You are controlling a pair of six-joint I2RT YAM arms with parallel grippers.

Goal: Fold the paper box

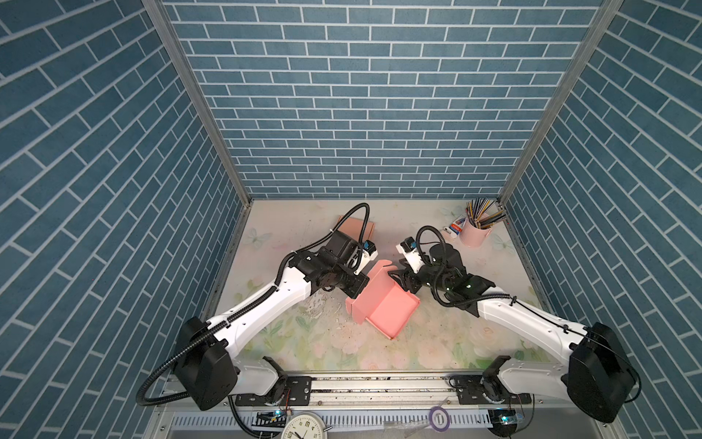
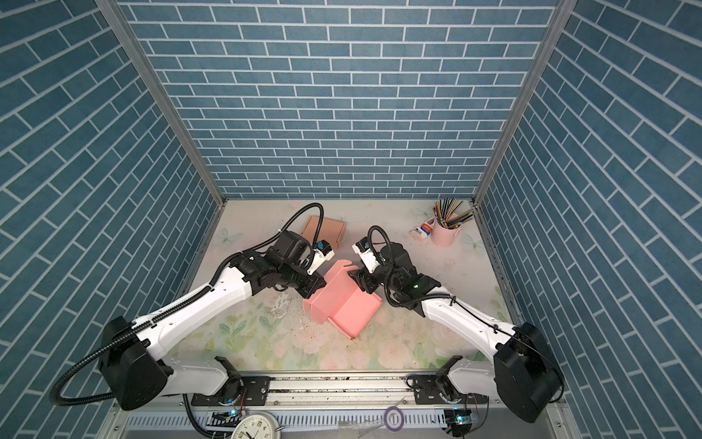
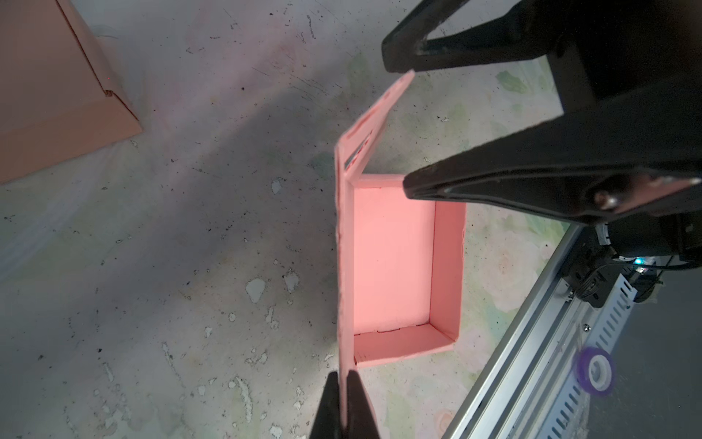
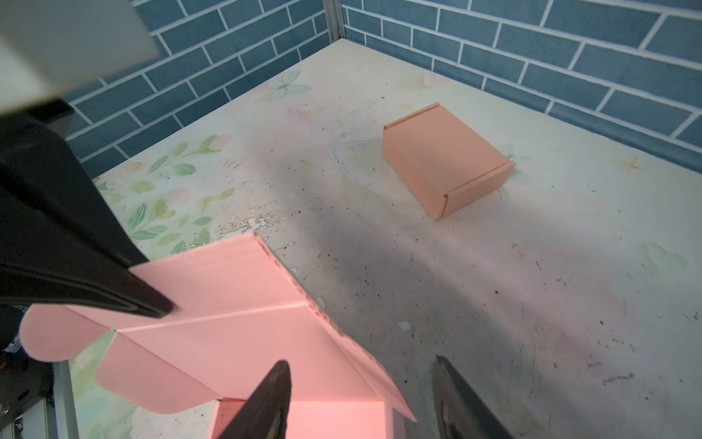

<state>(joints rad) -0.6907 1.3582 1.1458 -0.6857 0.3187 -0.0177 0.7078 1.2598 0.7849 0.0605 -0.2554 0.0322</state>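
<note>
Left gripper [image 3: 343,374]: mine, pinched shut on the near end of the lid [image 3: 343,266], with a finger on each face of the card.
Why I hold there: I judge the pinch keeps the lid standing upright over the tray [image 3: 393,258], so its end hangs free for my other hand.
Right gripper [image 4: 361,363]: jaws apart, empty. The lid's side flap [image 3: 380,114] points into the gap between them. One finger looks close to the flap's tip, but I cannot tell whether it touches.
Why it sits there: I judge it is placed to take the flap and bend it along its crease.
Paper box [image 1: 383,308]: pink, in the middle of the table [image 4: 532,285] between my two arms. Its tray rests flat with four low walls already up, and the lid is raised on the side nearest my left arm.
Step in hand: the tray looks done, and the lid and its flaps are left to do.
Risk: the card is thin, so a hard squeeze could crease it off the fold line.
Second box [image 4: 444,159]: orange-brown, closed, well apart near the back wall, and untouched.
</note>
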